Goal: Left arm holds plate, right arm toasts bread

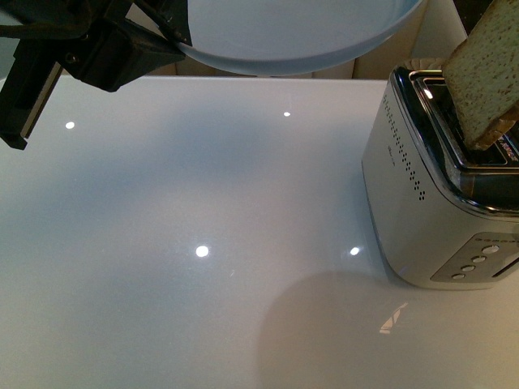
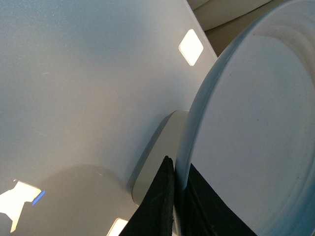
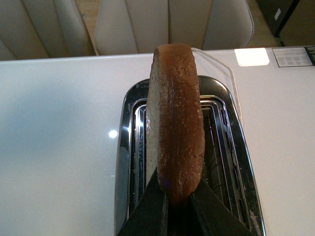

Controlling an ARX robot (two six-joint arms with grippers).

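– Jaws on your right gripper [image 3: 173, 199]: closed on what?
– Clamped on the bread [image 3: 176, 118], crust edge-on, its long axis running along the slot of the toaster [image 1: 413, 203] beneath; go straight down. Farther off, your left gripper [image 2: 180, 200] pinches the plate [image 1: 300, 32] rim, high above the bench [image 1: 203, 308].

Kitchen: toaster [image 1: 422, 190], white counter [image 1: 162, 308], chairs [image 3: 167, 24].

Front cam down on table [image 1: 162, 308], wrist cams close-up, front + R share toaster [image 1: 405, 203]
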